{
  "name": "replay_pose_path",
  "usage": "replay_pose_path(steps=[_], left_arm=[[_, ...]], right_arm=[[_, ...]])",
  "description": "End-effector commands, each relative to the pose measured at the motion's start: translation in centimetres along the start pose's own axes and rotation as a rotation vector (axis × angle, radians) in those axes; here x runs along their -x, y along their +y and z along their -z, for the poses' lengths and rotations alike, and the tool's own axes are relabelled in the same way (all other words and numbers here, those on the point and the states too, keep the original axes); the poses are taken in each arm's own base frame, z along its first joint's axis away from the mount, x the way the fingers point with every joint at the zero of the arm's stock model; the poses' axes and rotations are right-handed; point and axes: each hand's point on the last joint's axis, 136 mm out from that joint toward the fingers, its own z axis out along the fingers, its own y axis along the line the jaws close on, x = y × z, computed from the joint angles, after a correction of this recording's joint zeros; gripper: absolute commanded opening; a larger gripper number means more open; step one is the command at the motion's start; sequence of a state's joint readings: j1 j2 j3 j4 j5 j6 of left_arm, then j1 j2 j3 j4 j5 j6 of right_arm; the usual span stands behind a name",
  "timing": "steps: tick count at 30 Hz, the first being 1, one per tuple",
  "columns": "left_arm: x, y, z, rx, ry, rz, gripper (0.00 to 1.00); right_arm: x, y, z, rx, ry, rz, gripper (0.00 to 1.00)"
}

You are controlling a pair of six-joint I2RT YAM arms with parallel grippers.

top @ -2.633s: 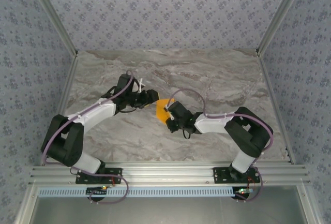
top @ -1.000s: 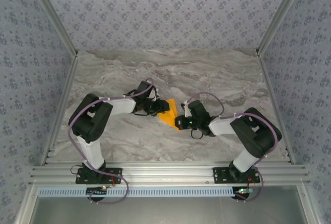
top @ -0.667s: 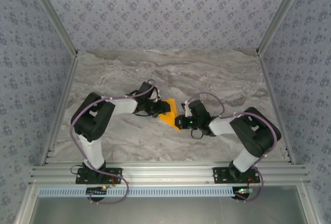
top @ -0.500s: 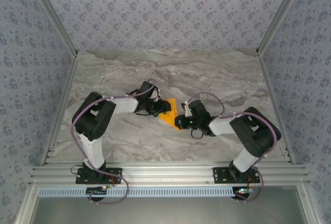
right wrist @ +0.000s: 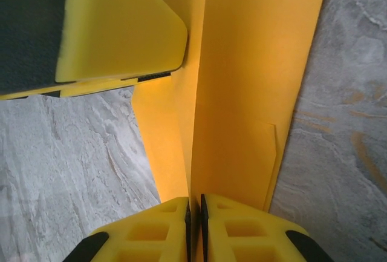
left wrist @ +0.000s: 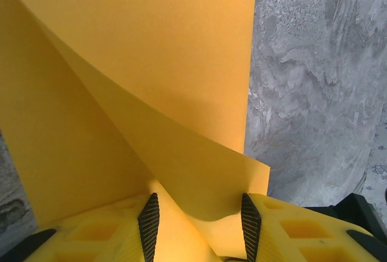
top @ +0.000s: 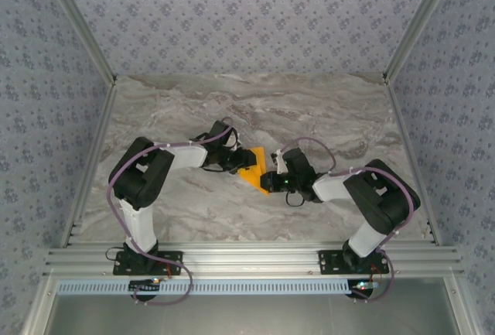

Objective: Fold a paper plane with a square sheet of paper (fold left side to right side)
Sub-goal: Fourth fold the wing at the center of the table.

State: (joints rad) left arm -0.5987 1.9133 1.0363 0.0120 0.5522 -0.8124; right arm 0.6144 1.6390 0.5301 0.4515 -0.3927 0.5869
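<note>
Grey marbled table (top: 325,118), walled in patterned paper, carries the square sheet of paper (top: 254,169) near its middle, partly folded and lying right between the two tools. On the sheet's left, far side sits the left gripper (left wrist: 198,210). Its jaws stand apart, and a lifted flap curves loosely up between the pads without being pinched. On the sheet's right, near side sits the right gripper (right wrist: 194,204). Its jaws are all but together, with a thin raised ply running straight into the slit between them, so it looks clamped on the paper. From the right wrist, that ply runs directly away from the fingers along the sheet's long axis, and one yellow finger of the left gripper sits just beside it at the far end. The fold goes left over right, so what matters is that the loose flap seems to lie on the left arm's side of this standing line, which makes the left arm the nearer one to carry it across; the right tool, I judge, is working the raised ply
</note>
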Motion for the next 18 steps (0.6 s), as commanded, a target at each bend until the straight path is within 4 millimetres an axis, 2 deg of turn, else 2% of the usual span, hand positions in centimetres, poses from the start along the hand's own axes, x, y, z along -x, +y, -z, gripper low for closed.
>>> replay_pose_path(steps=[1,9,13,18], left_arm=[[-0.6,1.5,-0.7,0.065,0.018,0.001,0.43],[-0.5,1.4,-0.6,0.063,0.015,0.001,0.43],[-0.6,1.4,-0.6,0.063,0.014,-0.001,0.43],[-0.5,1.3,-0.5,0.060,0.014,-0.003,0.43]], right_arm=[[1.3,0.8,0.3,0.032,-0.010,0.022,0.15],[3.8,1.6,2.3,0.133,-0.048,0.002,0.32],[4.3,1.0,2.1,0.153,-0.031,-0.026,0.33],[4.6,1.3,1.0,0.190,-0.005,-0.053,0.32]])
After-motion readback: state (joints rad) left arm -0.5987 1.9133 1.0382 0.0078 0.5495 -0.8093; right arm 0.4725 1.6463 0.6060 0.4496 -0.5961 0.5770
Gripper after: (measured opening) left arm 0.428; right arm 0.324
